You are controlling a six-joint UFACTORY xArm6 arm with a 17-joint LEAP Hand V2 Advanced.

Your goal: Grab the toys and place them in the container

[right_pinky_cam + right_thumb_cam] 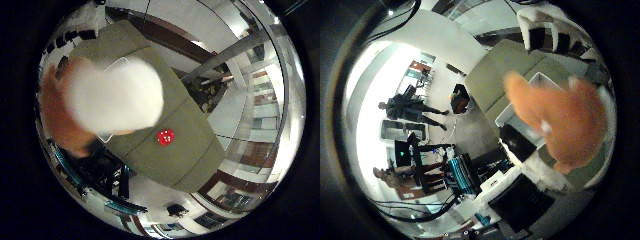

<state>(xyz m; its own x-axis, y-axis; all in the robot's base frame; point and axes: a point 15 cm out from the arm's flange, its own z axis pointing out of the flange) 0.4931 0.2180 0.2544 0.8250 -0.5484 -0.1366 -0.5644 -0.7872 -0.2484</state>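
An orange and white plush toy (560,110) sits close against the palm of my right hand (548,35) and fills much of the thumb side view. Its white fluffy side (115,95) fills the middle of the little finger side view. It hangs well above the olive-green table (195,155), so the fingers seem curled on it. A white container's rim (516,106) shows just below the plush. A small red toy (166,137) lies on the table, away from the container.
The table's edge (485,75) drops off to a pale floor. Beside the table stand dark equipment (460,98) and a blue crate (460,175). Shelving and glass walls (255,110) line the room beyond the table.
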